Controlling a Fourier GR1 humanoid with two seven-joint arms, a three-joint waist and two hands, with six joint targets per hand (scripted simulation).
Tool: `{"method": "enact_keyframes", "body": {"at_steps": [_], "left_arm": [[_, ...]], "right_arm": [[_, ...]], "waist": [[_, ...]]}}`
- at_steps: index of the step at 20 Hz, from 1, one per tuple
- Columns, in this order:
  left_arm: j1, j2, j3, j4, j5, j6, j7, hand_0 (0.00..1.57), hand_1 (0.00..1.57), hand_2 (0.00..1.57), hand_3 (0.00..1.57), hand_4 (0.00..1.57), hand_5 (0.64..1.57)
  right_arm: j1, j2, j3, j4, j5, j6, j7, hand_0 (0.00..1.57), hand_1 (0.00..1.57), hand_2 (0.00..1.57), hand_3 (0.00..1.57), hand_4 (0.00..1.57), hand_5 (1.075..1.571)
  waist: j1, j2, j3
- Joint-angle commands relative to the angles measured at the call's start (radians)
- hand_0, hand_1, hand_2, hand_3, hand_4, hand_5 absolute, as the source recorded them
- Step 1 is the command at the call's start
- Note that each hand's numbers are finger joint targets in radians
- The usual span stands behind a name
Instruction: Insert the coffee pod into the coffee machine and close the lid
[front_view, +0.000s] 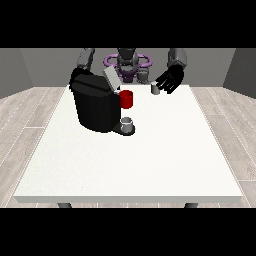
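Near the table's (200, 150) far edge, the pod (155, 89) stands apart from the machine (95, 105), whose lid (110, 78) is up. Beside the pod, the hand at the view's right (170, 79) is spread, holding nothing. It should come down slowly and pinch the pod.

A large white counter (150, 165) fills the middle of the room, its top plain and evenly lit, its near edge a thin pale band. Two dark legs (63, 205) show under the near edge, one towards each corner. The floor (25, 120) is laid with light grey-brown wooden planks, visible on both sides of the counter. Behind, plain grey walls (40, 65) meet in shaded corners at either side.
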Motion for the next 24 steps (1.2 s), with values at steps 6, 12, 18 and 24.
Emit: {"method": "enact_keyframes", "body": {"at_steps": [6,12,18,24], "left_arm": [[-0.096,0.041,0.052,-0.003,-0.009,-0.011,0.056,1.07,1.07,1.22,1.23,0.52,1.571],[-0.210,0.062,0.094,0.007,0.014,-0.048,0.123,1.24,1.24,1.26,1.20,0.48,1.571],[-0.229,0.023,0.084,0.020,-0.012,0.006,0.131,1.28,1.28,1.33,1.27,0.52,1.571],[-0.278,0.078,0.101,0.032,-0.020,-0.013,0.104,1.28,1.28,1.30,1.24,0.49,1.571]], "right_arm": [[-0.024,0.031,0.029,-0.042,0.007,-0.021,0.028,0.00,0.00,0.00,0.00,0.50,1.571],[-0.026,0.034,0.071,-0.042,0.025,-0.018,-0.032,0.00,0.00,0.00,0.00,0.49,1.571],[-0.069,-0.005,0.046,-0.106,0.015,0.007,0.058,0.00,0.00,0.00,0.00,0.51,1.571],[-0.088,0.006,0.040,-0.120,0.030,-0.021,0.026,0.00,0.00,0.00,0.00,0.52,1.571]], "waist": [[-0.058,0.011,-0.0004],[-0.087,0.057,0.0000],[-0.149,0.079,-0.0002],[-0.148,0.141,-0.0001]]}}
